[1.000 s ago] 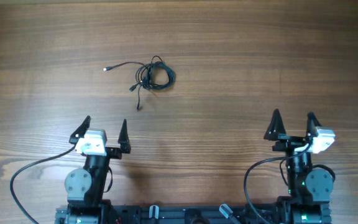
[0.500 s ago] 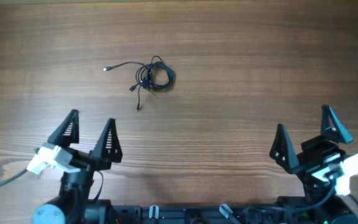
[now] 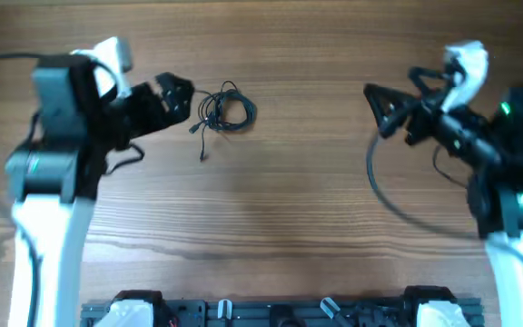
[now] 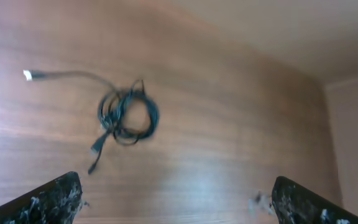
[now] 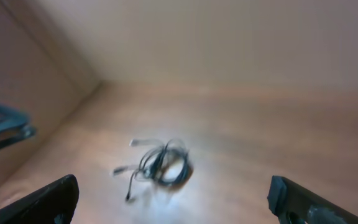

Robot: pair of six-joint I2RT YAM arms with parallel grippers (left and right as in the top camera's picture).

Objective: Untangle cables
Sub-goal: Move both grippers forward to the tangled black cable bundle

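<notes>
Left of the cables (image 3: 228,110), one strand's end hides under the left gripper (image 3: 169,96); their crossings seem too blurred to count.

Cables (image 3: 226,111) on table (image 3: 298,209), left tool (image 3: 171,98) high above, right tool (image 3: 379,107) well apart

You see a brown wood-grain table (image 3: 316,227) under soft even light, with a plain beige wall (image 5: 229,37) behind it.

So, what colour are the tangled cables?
Black cables, one plug tip white; clearest from the left wrist.
</notes>
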